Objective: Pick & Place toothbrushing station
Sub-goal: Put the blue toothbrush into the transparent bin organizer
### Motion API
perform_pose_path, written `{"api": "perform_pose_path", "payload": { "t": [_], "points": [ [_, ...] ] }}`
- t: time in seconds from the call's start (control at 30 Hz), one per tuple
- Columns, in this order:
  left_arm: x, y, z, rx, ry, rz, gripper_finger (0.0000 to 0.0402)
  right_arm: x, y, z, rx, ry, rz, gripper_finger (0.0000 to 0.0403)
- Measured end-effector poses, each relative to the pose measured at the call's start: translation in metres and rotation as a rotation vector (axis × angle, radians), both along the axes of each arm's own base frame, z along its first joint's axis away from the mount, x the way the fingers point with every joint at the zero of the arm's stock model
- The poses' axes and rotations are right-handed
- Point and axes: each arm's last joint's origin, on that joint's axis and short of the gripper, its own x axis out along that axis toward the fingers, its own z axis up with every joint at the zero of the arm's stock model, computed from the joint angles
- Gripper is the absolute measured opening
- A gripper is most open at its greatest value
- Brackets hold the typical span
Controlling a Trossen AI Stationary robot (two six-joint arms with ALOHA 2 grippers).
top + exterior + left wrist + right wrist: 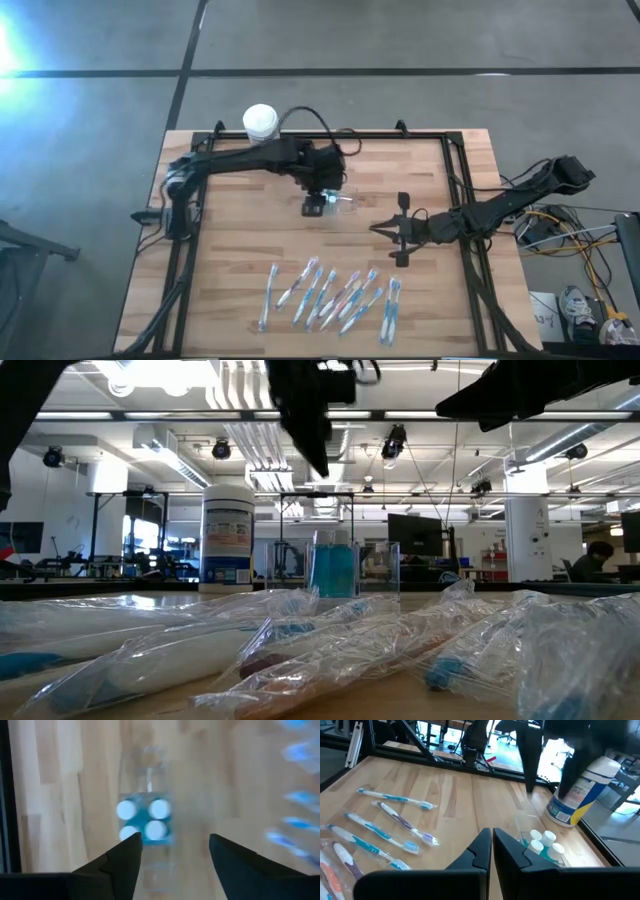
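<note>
High view: the toothbrushing station (335,203) sits on the wooden table (230,250) at centre frame, slightly above the middle, directly under my left gripper (316,207). It stands upright in the low view (333,568), centre frame, clear walls with a blue insert, the white tub with a blue label (227,534) to its left and farther back.

Handling, my judgement: thin clear plastic, so light, stiff and smooth-walled. It will likely slip or tip if pinched off-centre, and the walls could crack under a hard squeeze. Best hold looks to be across the two long walls near the middle, beside the blue block with four white circles (144,822).

Left gripper, left wrist view (172,851): fingers spread wide, one each side of the station's lower end in frame, holding nothing. Contact with the walls not discernible.

Right gripper (392,229): right of centre in the high view, off the station, fingers closed together on nothing (492,847).

Wrapped toothbrushes (330,295) lie in a row along the lower centre, well apart from the station.
</note>
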Motion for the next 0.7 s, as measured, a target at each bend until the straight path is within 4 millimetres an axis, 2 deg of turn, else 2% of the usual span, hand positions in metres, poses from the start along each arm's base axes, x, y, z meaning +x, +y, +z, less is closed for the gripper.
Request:
{"api": "perform_pose_path", "payload": {
  "t": [0.17, 0.23, 0.3, 0.4, 0.47, 0.6, 0.7],
  "points": [
    [-0.055, -0.025, 0.059, -0.039, -0.225, -0.034, 0.0172, -0.001, 0.000, -0.004, 0.031, 0.018, 0.011, 0.0013],
    [-0.083, -0.035, 0.071, -0.056, -0.308, -0.027, 0.0139, -0.002, 0.001, -0.005, 0.039, 0.028, 0.015, 0.0013],
    [-0.111, -0.047, 0.074, -0.085, -0.395, -0.026, 0.0103, -0.001, 0.001, -0.005, 0.050, 0.023, 0.015, 0.0013],
    [-0.150, -0.065, 0.063, -0.149, -0.533, -0.042, 0.0045, -0.001, 0.001, -0.004, 0.060, 0.014, 0.013, 0.0013],
    [-0.170, -0.073, 0.046, -0.190, -0.625, -0.021, 0.0013, -0.001, 0.001, -0.004, 0.085, 0.011, 0.007, 0.0013],
    [-0.204, -0.082, 0.009, -0.220, -0.811, -0.003, 0.0009, -0.001, 0.001, -0.004, 0.070, 0.006, 0.009, 0.0013],
    [-0.221, -0.083, -0.018, -0.216, -0.916, 0.004, 0.0005, -0.005, -0.001, 0.007, 0.038, -0.037, 0.016, 0.0013]
  ]
}}
